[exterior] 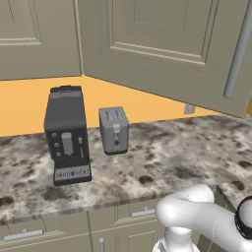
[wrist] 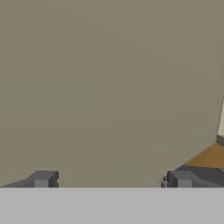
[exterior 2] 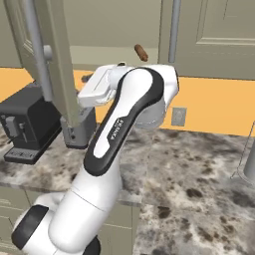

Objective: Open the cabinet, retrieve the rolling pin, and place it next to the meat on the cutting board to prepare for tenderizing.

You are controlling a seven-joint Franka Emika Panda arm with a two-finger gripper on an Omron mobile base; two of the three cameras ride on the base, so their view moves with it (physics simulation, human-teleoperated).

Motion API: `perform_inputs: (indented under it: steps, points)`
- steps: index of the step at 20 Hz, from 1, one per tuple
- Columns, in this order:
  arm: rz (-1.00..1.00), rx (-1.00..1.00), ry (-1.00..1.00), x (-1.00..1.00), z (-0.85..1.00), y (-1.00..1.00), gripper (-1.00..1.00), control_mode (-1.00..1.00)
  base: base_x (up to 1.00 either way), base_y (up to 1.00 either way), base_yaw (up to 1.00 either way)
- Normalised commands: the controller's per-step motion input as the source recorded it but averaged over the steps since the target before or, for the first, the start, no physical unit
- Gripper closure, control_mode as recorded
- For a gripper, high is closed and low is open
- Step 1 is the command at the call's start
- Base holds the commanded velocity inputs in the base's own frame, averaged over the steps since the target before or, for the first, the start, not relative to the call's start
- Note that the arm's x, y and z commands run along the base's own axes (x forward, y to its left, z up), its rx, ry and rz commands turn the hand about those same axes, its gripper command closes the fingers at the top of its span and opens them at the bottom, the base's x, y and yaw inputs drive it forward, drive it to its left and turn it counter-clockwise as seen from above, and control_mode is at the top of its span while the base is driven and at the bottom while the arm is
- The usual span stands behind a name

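We show the task at an early-middle stage. The cabinet [exterior: 167, 49] stands open: its door swings out over the marbled counter [exterior: 162, 157], the long grey bar handle [exterior: 239, 54] near the door's free edge. In the right base view the same door [exterior 2: 57, 64] is seen edge-on at the left, above the counter's back edge.

The rolling pin [exterior 2: 141, 52] is not yet retrieved; we see one brown end of it on the cabinet shelf, just above the arm's wrist and left of the neighbouring door's handle [exterior 2: 174, 30].

The gripper [wrist: 111, 179] has its fingers [wrist: 43, 178] spread wide with nothing between them, facing a plain taupe panel at close range.

A coffee machine [exterior: 67, 135] and a toaster [exterior: 114, 130] stand toward the back of the counter.

We judge that opening is still under way; reaching in, grasping the pin, and carrying it to the board and meat all remain.
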Motion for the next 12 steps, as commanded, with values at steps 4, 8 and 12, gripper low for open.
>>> perform_inputs:
  steps: [4,8,12]
  points:
    - [0.00,0.00,-0.08,-0.64,0.00,1.00,-1.00,-1.00,0.00,0.00,0.00]
    - [0.00,0.00,-0.06,-0.48,0.00,1.00,-1.00,-1.00,0.00,0.00,0.00]
    - [0.00,0.00,-0.03,-0.32,0.00,0.99,-1.00,-1.00,0.00,0.00,0.00]
